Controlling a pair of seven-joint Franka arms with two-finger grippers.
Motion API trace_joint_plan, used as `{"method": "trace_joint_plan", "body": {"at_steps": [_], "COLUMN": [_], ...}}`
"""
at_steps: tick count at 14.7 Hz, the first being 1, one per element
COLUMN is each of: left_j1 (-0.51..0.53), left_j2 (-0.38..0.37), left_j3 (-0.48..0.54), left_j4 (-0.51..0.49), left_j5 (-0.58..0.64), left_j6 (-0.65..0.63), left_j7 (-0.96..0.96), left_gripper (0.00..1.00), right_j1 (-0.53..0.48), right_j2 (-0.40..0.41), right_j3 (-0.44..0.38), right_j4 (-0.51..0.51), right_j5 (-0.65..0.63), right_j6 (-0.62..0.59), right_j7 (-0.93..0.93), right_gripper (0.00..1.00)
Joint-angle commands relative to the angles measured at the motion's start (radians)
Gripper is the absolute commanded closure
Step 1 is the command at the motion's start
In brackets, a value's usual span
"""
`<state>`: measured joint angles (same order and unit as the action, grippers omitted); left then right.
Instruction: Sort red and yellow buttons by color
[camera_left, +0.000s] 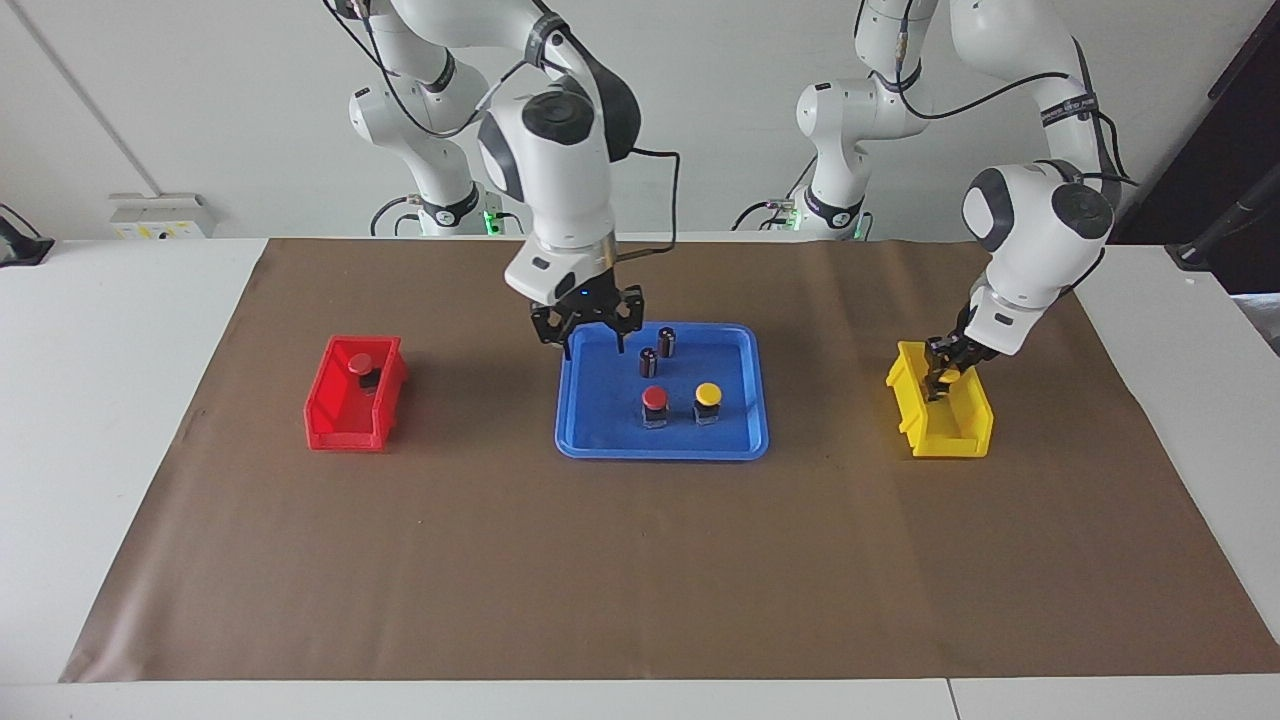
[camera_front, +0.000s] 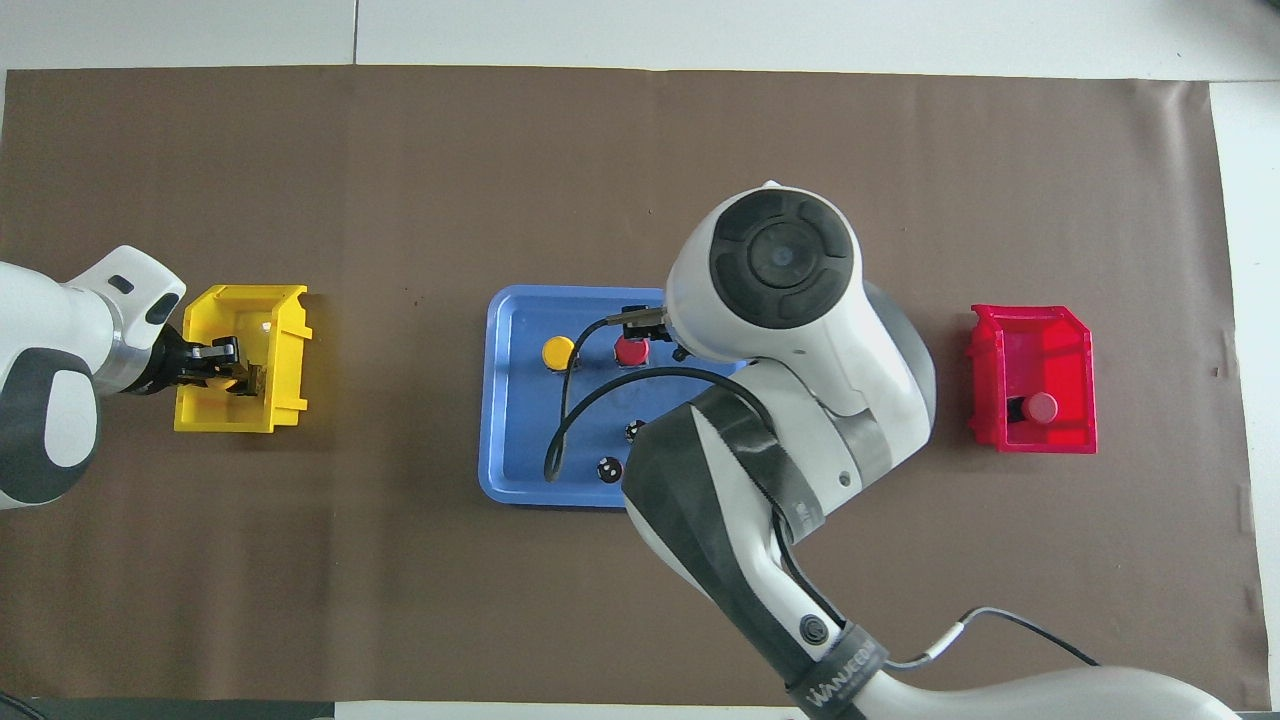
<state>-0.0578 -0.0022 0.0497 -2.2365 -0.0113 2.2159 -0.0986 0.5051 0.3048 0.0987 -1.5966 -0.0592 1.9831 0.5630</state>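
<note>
A red button (camera_left: 654, 399) and a yellow button (camera_left: 708, 395) stand side by side in the blue tray (camera_left: 660, 452); both also show in the overhead view, the red button (camera_front: 630, 351) and the yellow button (camera_front: 557, 352). Another red button (camera_left: 361, 365) lies in the red bin (camera_left: 335, 420). My right gripper (camera_left: 593, 345) is open and empty, hanging high over the tray's side away from the robots. In the overhead view its own arm hides it. My left gripper (camera_left: 943, 380) is down inside the yellow bin (camera_left: 960, 435), shut on a second yellow button (camera_front: 246, 379).
Two dark capless cylinders (camera_left: 666, 342) (camera_left: 648, 362) stand in the tray, nearer to the robots than the two buttons. The red bin is toward the right arm's end of the brown mat (camera_left: 640, 580), the yellow bin toward the left arm's end.
</note>
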Motion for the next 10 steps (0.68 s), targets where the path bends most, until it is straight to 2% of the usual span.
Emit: {"method": "trace_joint_plan", "body": {"at_steps": [1,2,5,8,10], "left_j1": [0.016,0.019,0.022,0.022,0.022], "left_j2": [0.002,0.004,0.007,0.005,0.005], "left_j3": [-0.005,-0.005,-0.005,-0.005,-0.005], "left_j4": [-0.045,-0.039,-0.026,0.036,0.144], "left_j5": [0.01,0.01,0.01,0.01,0.01], "left_j6": [0.076,0.073,0.067,-0.016,-0.149], "left_j7": [0.022,0.046,0.048,0.049,0.051], "left_gripper": [0.58,0.44,0.33,0.31,0.29], "right_j1": [0.001,0.019,0.033,0.042,0.055], "right_j2": [0.103,0.115,0.134,0.126,0.132], "right_j3": [-0.007,-0.007,-0.005,-0.005,-0.007], "right_j4": [0.087,0.084,0.022,-0.016,-0.031], "right_j5": [-0.013,-0.013,-0.013,-0.011,-0.011], "right_j6": [0.024,0.039,0.115,0.135,0.164], "right_j7": [0.047,0.051,0.087,0.09,0.092], "right_gripper": [0.26,0.27,0.3,0.3,0.3]}}
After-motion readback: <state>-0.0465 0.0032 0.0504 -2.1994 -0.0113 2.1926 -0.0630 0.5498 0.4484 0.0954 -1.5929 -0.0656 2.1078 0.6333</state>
